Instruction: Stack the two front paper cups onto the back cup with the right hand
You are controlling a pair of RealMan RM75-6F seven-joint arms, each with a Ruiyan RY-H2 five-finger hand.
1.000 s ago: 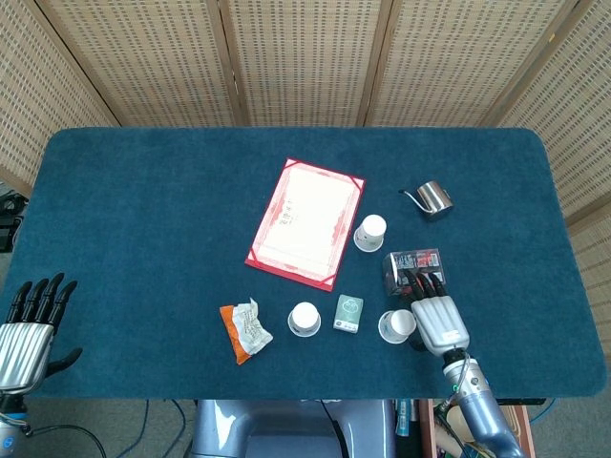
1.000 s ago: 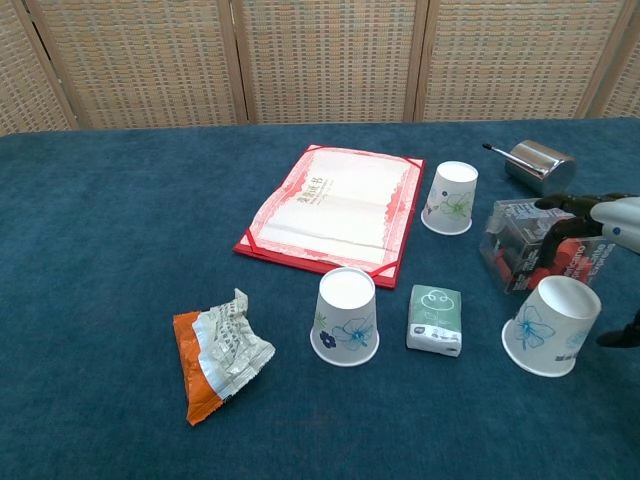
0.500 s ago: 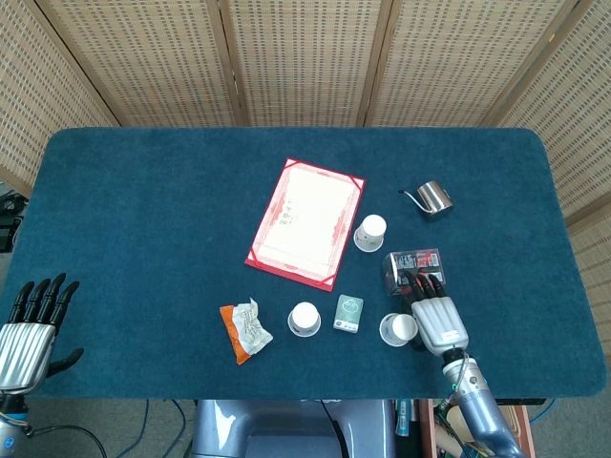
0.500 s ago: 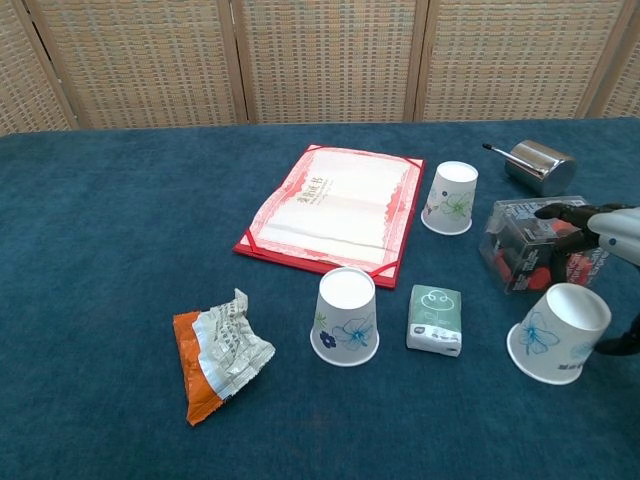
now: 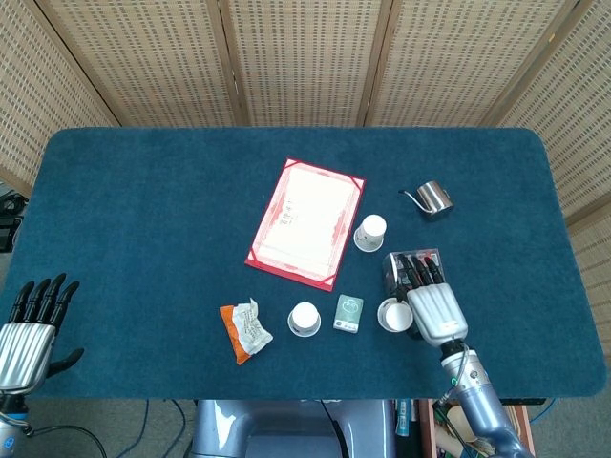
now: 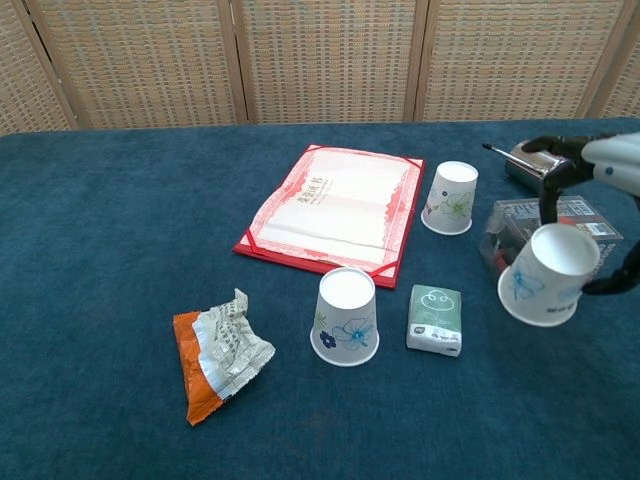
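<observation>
Three upside-down white paper cups with flower prints are in view. The back cup (image 6: pixel 451 198) (image 5: pixel 370 232) stands by the red folder's right edge. One front cup (image 6: pixel 346 316) (image 5: pixel 305 319) stands on the cloth near the centre front. My right hand (image 6: pixel 600 175) (image 5: pixel 431 303) holds the other front cup (image 6: pixel 546 273) (image 5: pixel 393 315), lifted off the table and tilted. My left hand (image 5: pixel 29 322) hovers at the front left corner, fingers spread, holding nothing; the chest view does not show it.
A red folder (image 6: pixel 335 207) lies mid-table. A clear plastic box (image 6: pixel 520 225) with red contents sits behind the lifted cup, a steel pitcher (image 6: pixel 540 165) farther back. A green tissue pack (image 6: pixel 435 319) lies between the front cups. A crumpled orange wrapper (image 6: pixel 218 352) lies front left.
My right hand has lifted the right front cup off the table, tilting it, and moved up and slightly back toward the plastic box. The left hand stayed put.
</observation>
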